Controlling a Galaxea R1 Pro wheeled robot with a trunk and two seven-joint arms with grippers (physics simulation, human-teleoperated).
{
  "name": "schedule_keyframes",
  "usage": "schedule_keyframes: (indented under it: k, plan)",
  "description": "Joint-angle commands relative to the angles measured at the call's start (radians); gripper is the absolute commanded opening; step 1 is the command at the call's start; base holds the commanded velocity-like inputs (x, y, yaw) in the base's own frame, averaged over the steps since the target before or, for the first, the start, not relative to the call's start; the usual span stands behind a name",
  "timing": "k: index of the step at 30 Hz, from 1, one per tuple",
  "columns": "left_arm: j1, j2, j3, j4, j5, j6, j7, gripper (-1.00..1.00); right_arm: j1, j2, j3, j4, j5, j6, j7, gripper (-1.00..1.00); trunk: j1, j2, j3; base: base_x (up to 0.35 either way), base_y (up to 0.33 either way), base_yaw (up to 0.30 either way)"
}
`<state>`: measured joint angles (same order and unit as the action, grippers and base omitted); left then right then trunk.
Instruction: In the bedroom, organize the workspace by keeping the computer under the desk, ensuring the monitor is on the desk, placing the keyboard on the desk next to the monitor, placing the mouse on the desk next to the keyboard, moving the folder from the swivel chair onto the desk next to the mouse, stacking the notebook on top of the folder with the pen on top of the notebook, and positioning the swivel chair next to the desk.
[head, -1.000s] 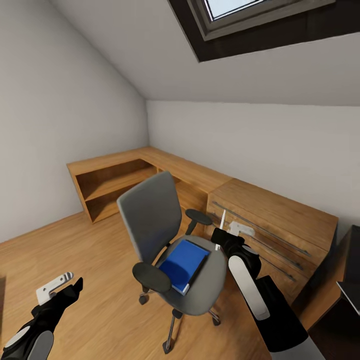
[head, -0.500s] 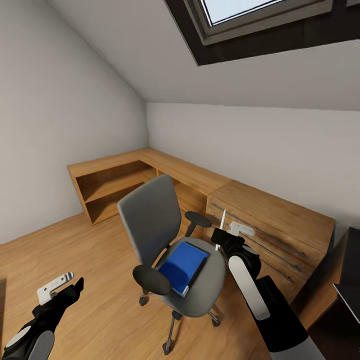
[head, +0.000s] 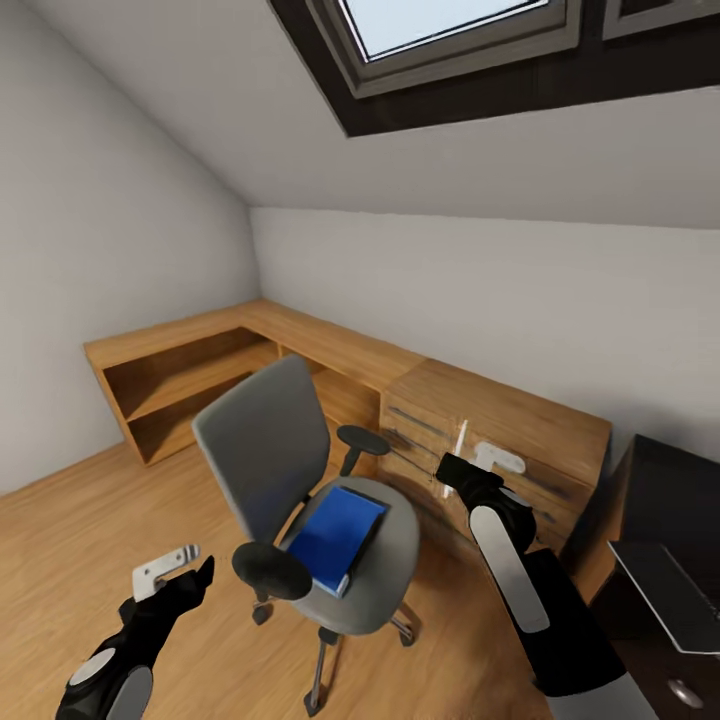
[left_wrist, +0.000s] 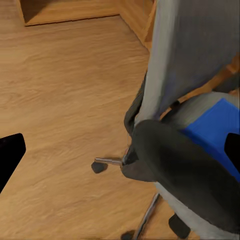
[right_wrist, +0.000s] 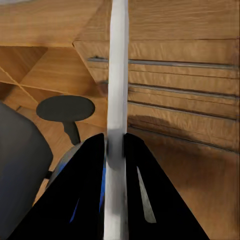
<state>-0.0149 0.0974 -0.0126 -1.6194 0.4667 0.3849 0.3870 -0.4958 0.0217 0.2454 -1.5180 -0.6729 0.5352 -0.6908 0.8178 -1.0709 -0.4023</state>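
The left pincer (head: 172, 572) hangs low over the wood floor (head: 60, 530), its jaws spread and holding nothing. Just to its right stands the swivel chair (head: 265, 445), whose near black armrest (left_wrist: 175, 172) fills the left wrist view between the pincer's two dark tips. The blue folder (head: 335, 535) lies flat on the chair's grey seat, beyond that armrest. Further right, the right pincer (right_wrist: 114, 150) is clenched on the pen (head: 459, 445), held upright above the seat's far edge, in front of the wooden drawer chest (head: 500, 430). At the far right edge, beside the right arm, is the black desk (head: 680, 490).
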Motion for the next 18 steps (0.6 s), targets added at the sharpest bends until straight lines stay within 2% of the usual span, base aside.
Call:
schedule_keyframes:
  k: [1, 5, 12, 18]
  plan:
    - [0.000, 0.001, -0.016, -0.002, 0.001, 0.003, 0.009, 1.00, -0.001, 0.000, -0.006, 0.001, -0.008, 0.001, -0.008, -1.00, 0.000, -0.001, -0.001, 0.000, 0.000, -0.266]
    - [-0.001, 0.001, -0.037, -0.002, -0.010, 0.001, 0.009, 1.00, -0.001, 0.000, -0.014, 0.005, -0.008, 0.000, -0.007, -1.00, 0.000, -0.001, -0.001, 0.000, 0.000, -0.266]
    - [-0.001, 0.002, -0.042, -0.002, -0.014, 0.000, 0.010, 1.00, -0.001, 0.000, -0.017, 0.006, -0.008, 0.000, -0.007, -1.00, 0.000, -0.001, -0.001, 0.000, -0.015, -0.266]
    - [0.000, 0.001, -0.043, -0.001, -0.014, 0.001, 0.010, 1.00, -0.001, 0.000, -0.017, 0.006, -0.008, 0.000, -0.007, -1.00, 0.000, -0.001, -0.001, 0.000, -0.239, -0.266]
